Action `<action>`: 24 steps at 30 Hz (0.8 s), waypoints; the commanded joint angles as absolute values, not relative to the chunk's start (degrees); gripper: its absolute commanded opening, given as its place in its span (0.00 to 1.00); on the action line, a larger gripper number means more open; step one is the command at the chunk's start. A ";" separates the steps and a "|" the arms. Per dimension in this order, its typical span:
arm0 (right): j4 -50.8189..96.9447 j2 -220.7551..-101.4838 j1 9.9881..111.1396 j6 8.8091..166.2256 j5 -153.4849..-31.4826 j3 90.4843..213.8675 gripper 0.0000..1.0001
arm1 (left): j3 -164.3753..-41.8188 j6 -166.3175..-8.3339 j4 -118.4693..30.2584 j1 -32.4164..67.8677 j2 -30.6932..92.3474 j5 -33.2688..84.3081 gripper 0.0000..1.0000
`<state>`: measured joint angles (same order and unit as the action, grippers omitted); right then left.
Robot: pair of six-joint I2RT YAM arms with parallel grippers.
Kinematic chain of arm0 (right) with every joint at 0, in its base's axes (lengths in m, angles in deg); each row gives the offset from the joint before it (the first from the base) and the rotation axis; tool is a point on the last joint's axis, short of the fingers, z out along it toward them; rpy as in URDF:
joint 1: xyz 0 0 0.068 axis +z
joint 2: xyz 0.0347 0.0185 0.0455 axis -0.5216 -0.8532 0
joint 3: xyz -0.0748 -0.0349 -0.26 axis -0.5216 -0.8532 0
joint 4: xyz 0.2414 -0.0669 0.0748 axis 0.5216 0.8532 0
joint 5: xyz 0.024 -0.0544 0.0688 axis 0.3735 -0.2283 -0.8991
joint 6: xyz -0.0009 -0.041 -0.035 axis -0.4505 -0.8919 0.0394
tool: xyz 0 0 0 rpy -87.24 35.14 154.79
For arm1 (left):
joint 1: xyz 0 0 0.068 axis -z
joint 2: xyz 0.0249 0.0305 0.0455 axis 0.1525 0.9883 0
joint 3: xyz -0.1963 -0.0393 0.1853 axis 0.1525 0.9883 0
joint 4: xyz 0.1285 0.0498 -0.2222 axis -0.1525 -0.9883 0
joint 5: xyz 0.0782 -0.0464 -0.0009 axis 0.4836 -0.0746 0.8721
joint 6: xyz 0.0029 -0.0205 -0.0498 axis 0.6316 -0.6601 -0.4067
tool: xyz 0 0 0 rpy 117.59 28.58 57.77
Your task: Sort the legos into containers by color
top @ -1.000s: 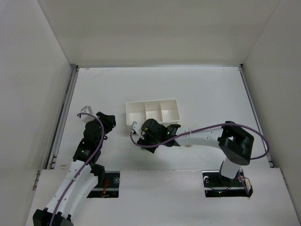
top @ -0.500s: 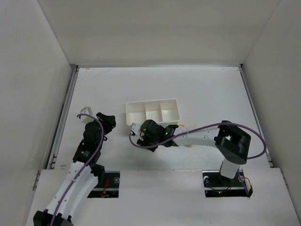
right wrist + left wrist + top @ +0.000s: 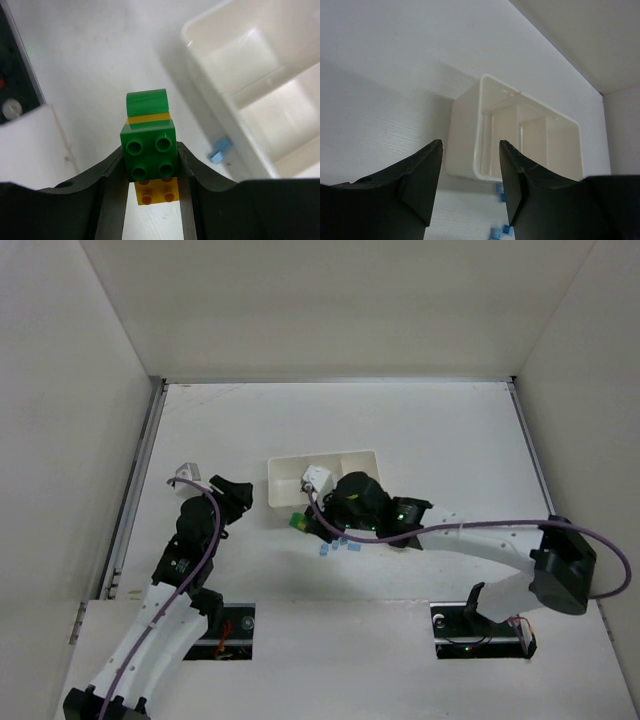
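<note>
You have a white bench (image 3: 420,425) boxed in by plain white walls (image 3: 330,310) at the back and both sides, with a metal rail (image 3: 135,490) along its left edge. The tray (image 3: 282,486) lies near the middle of the bench, long side running left to right. The right arm (image 3: 480,535) stretches across from the right, and its wrist hides part of the tray in the top view.

From the left wrist you look into the tray (image 3: 465,135) from one end. It has thin dividers, and the floors are bare white wherever they show. The right wrist view shows two compartments, also bare white.

Your right jaws are clamped on a stack (image 3: 150,149) of green bricks with a yellow layer between them. A yellow-orange brick (image 3: 157,192) shows just under it; you cannot tell whether it is joined. In the top view the stack (image 3: 298,521) is over the bench, just off the tray's front left corner.

Blue bricks (image 3: 338,544) lie on the bench just in front of the tray, and one blue brick (image 3: 221,151) is just beside its wall.

The left arm (image 3: 190,540) stands at the left, well apart from the tray, its jaws partly open.
</note>
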<state>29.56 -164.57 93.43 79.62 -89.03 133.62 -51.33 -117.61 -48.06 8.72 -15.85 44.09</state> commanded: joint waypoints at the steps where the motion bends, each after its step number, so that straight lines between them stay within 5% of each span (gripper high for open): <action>1: 19.84 -158.45 90.11 85.09 -91.79 130.95 0.20 | -56.23 -119.95 -46.48 11.21 -15.67 41.52 0.47; 6: 15.18 -152.91 84.66 91.94 -90.55 128.13 0.20 | -57.38 -122.41 -41.66 18.85 -12.59 41.51 0.47; 15: 9.82 -153.34 78.24 113.99 -97.75 129.37 0.16 | -55.19 -122.68 -16.35 28.79 -5.48 42.31 0.66; 24: -0.98 -152.72 74.90 129.55 -103.03 124.98 0.17 | -53.43 -123.82 -3.94 31.70 1.29 42.31 0.65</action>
<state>8.01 -153.58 76.04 121.08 -99.63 126.32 -53.80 -122.90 -12.78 31.02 0.46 42.18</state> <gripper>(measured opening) 0.440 0.654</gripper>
